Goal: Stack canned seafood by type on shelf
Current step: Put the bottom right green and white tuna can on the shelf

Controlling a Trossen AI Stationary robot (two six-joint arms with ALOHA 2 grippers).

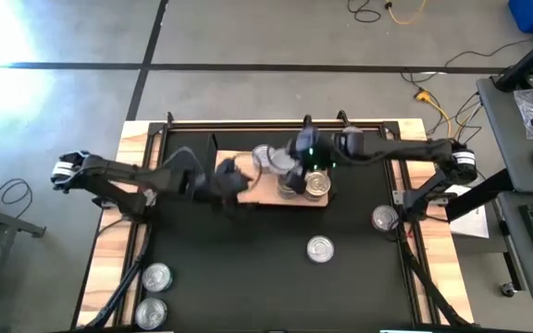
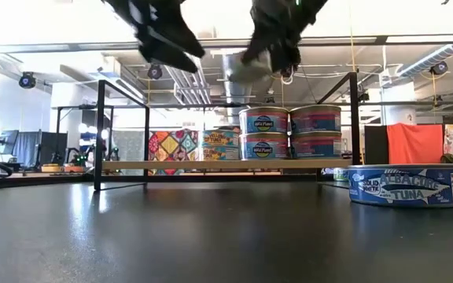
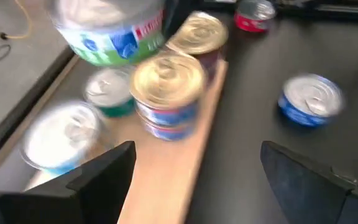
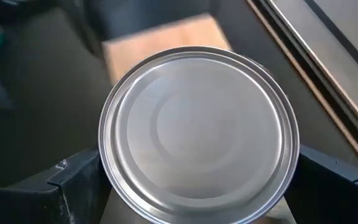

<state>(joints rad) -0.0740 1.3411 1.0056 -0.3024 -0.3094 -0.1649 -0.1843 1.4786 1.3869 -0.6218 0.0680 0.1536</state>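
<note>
a silver-topped can (image 4: 199, 134) is clamped in the right gripper (image 4: 197, 186) above the shelf (image 1: 266, 192); the stacked cans (image 2: 289, 132) beneath could be toppled if it is released off-centre; the left gripper (image 3: 191, 180) is held apart, empty

place: lab/workshop | cues: concrete floor (image 1: 248, 37); exposed ceiling ducts (image 2: 447, 55); floor cables (image 1: 433, 102)

Two dark jointed arms, white-banded elbows, green wrist light, black fingers (image 3: 104, 171)

Overhead camera looks straight down; counter-level camera faces the room; wrist cameras sit close; all share the light-wood shelf board (image 1: 266, 190), twelve o'clock of centre.
</note>
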